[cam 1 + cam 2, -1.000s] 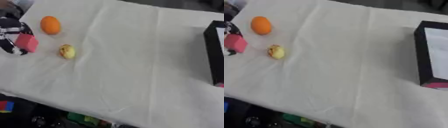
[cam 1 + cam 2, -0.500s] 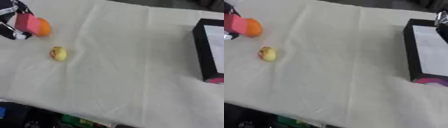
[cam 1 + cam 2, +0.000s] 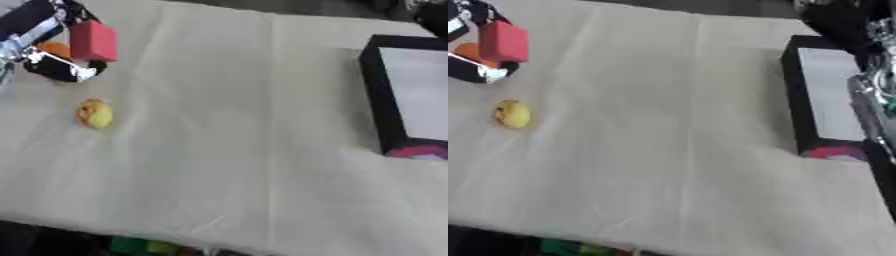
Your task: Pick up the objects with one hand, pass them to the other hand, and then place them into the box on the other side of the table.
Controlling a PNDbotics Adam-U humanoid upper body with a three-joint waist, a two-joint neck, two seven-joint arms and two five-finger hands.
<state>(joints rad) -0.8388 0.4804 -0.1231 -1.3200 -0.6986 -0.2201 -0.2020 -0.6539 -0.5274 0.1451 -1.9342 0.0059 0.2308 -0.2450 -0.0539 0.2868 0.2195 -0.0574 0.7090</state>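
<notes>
In your left eye view, your left hand (image 3: 54, 60) sits at the upper left corner of the table, its fingers curled round a red block (image 3: 93, 40) that stands out above and to the right of the palm — the block is raised off the cloth, not resting on it. Just behind the hand, half hidden by it, you can see a sliver of an orange (image 3: 56, 49). Below the hand, apart from it, a small yellow fruit (image 3: 95, 113) lies on the white tablecloth (image 3: 236, 150). Far over on the right edge stands the black box (image 3: 378, 95), its pale inside showing, with something pink (image 3: 418, 150) at its near corner. In your right eye view the same red block shows in the left hand's curled fingers at the top left, with the orange peeking out on the hand's left side and the yellow fruit on the cloth below, clear of the hand. Here your right arm (image 3: 875, 95) comes into sight over the box on the right — dark and silver, blurred, and you cannot tell how its hand is set. The block and the box are well apart, at opposite sides of the table.
</notes>
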